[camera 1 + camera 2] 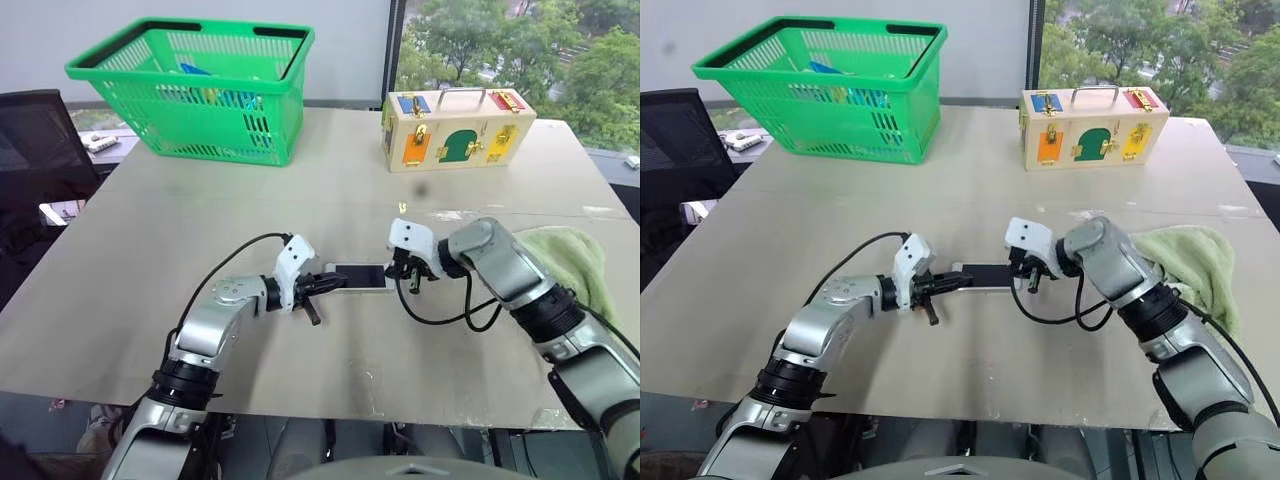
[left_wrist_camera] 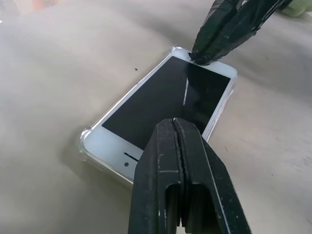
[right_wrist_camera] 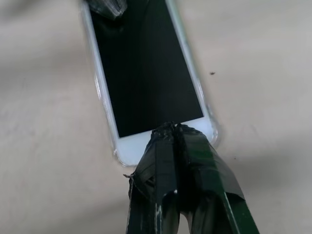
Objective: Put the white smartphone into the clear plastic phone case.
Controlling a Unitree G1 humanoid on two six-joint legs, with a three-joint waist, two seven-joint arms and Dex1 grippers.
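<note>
The white smartphone (image 2: pixel 165 102) lies screen-up near the table's front middle, between my two grippers. It sits inside the clear plastic phone case (image 2: pixel 84 142), whose bumpered corners and rim show around its edge. My left gripper (image 2: pixel 175 125) is shut, its tip resting over the phone's near end by the earpiece. At the opposite end, my right gripper (image 3: pixel 170 128) is also shut, its tip touching the white bezel. In the head view the phone (image 1: pixel 360 276) spans the gap between the left gripper (image 1: pixel 335 283) and the right gripper (image 1: pixel 400 268).
A green basket (image 1: pixel 200 85) holding several items stands at the back left. A wooden latch box (image 1: pixel 455 128) is at the back right. A green towel (image 1: pixel 570 255) lies under my right arm. A black chair (image 1: pixel 30 150) is beside the table's left edge.
</note>
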